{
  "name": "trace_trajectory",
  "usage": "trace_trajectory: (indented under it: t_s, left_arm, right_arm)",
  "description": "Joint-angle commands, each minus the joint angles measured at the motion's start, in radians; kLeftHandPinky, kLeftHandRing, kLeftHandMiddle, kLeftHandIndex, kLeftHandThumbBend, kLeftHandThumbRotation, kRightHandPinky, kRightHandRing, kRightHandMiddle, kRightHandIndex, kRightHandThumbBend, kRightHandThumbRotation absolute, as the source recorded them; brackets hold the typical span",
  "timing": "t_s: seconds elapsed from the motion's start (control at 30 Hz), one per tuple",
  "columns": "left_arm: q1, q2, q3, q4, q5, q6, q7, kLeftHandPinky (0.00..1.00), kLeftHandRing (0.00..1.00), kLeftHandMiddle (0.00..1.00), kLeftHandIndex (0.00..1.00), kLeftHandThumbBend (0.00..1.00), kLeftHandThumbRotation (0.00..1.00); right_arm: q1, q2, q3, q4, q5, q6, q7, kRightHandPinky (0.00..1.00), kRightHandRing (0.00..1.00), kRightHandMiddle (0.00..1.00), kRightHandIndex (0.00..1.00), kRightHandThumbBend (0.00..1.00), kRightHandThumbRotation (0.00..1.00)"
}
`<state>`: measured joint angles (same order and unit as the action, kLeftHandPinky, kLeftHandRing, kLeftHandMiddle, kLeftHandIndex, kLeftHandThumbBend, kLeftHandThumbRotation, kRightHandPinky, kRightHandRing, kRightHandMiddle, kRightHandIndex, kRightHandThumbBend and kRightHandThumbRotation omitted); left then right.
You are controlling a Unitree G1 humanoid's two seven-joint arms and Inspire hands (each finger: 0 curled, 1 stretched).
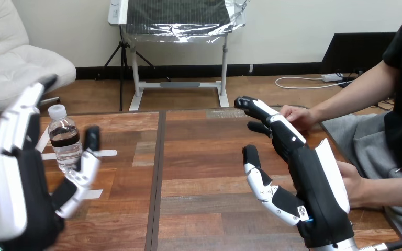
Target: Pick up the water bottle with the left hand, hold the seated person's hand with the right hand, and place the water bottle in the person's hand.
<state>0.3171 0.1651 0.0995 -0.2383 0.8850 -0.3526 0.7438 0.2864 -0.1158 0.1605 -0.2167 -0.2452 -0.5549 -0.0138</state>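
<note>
Bottle (64,138) stood upright on table (199,157) by tape marks (104,153), framed by wide-spread left hand (29,178); contact unclear. Right hand (309,183) held open, fingers straight, between person's far hand (296,116) and near hand (358,184).

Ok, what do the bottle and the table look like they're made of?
The bottle looks like thin clear plastic with a glossy finish: you can see through its walls. Its cap is opaque white, likely plastic too. The table looks like reddish-brown wood with plank grain and a soft sheen, though it could be veneer or laminate.
</note>
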Motion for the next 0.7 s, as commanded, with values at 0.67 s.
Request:
trace_trajectory:
  t_s: [0.67]
  left_arm:
    - [-0.234,0.203,-0.008,0.175,0.224,0.262,-0.05,0.89,0.9,0.92,0.88,0.48,1.0]
  right_arm:
    - [-0.083,0.022,-0.006,0.006,-0.01,-0.007,-0.016,0.81,0.86,0.88,0.81,0.05,0.0]
